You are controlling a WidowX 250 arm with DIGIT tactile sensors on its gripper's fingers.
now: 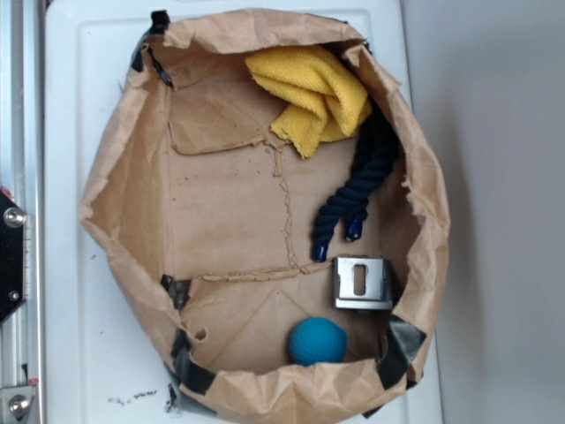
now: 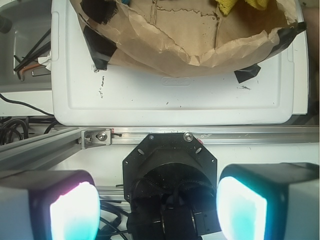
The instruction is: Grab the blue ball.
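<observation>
The blue ball (image 1: 317, 342), small, round and teal, lies on the floor of the brown paper bag (image 1: 115, 168) near its lower rim, just below a metal bracket (image 1: 362, 283). In the exterior view the gripper does not show. In the wrist view my gripper (image 2: 157, 210) stands open, its two glowing pads (image 2: 75, 212) wide apart with nothing between them, held over the robot's black base (image 2: 170, 175) and well short of the bag (image 2: 165, 50). The ball is hidden in the wrist view.
Inside the bag lie a yellow cloth (image 1: 311, 93) at the top and a dark navy twisted rope (image 1: 357, 185) on the right. The bag rests on a white board (image 2: 175, 100). An aluminium rail (image 2: 200, 135) runs along the board's edge, with cables (image 2: 20, 130) beside it.
</observation>
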